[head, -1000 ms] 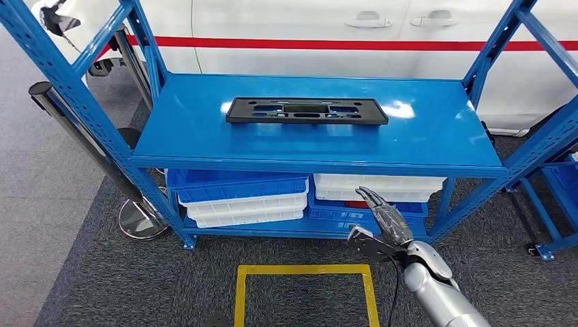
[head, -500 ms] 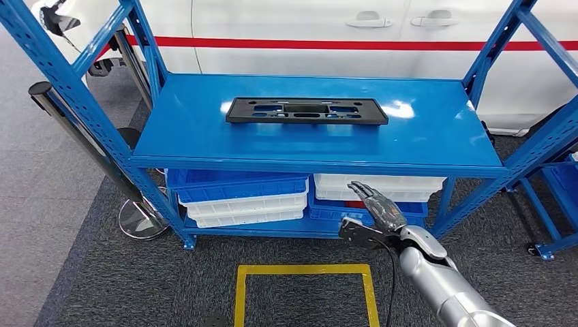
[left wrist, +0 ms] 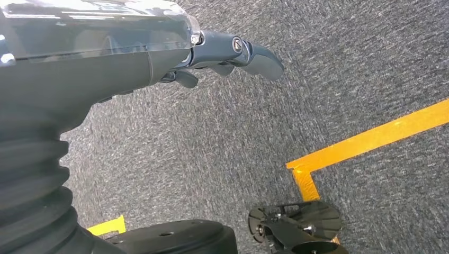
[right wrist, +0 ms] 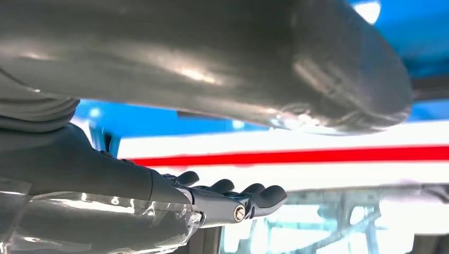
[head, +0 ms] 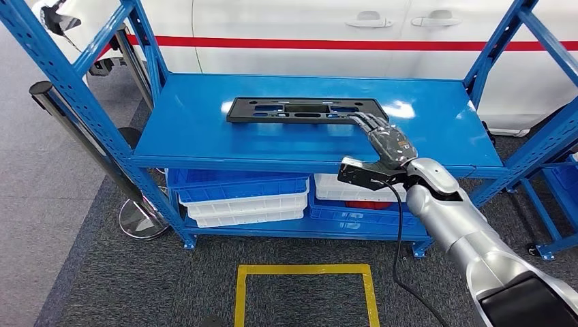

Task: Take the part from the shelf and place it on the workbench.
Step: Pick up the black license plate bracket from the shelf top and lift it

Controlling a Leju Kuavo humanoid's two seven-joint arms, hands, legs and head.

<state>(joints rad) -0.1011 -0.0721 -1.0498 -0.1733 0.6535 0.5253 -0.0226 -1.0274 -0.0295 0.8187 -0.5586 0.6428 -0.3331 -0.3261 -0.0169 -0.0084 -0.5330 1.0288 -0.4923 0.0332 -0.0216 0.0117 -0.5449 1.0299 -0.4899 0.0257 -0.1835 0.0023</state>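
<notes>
Left hand (left wrist: pixel 222 53) hangs low over grey carpet with fingers extended, holding nothing, out of the job for now. Black flat part (head: pixel 307 110) lies on the blue shelf (head: pixel 204 136) top, mid-deck toward the far side, long axis left-right, not lifted yet. Right hand (head: pixel 383 146) is at the part's right end, fingers extended, held close side by side, thumb stuck out left, tips at or over the near-right corner (contact unclear); best to slide fingers over the right edge, get the thumb under and pinch firmly before lifting level.
</notes>
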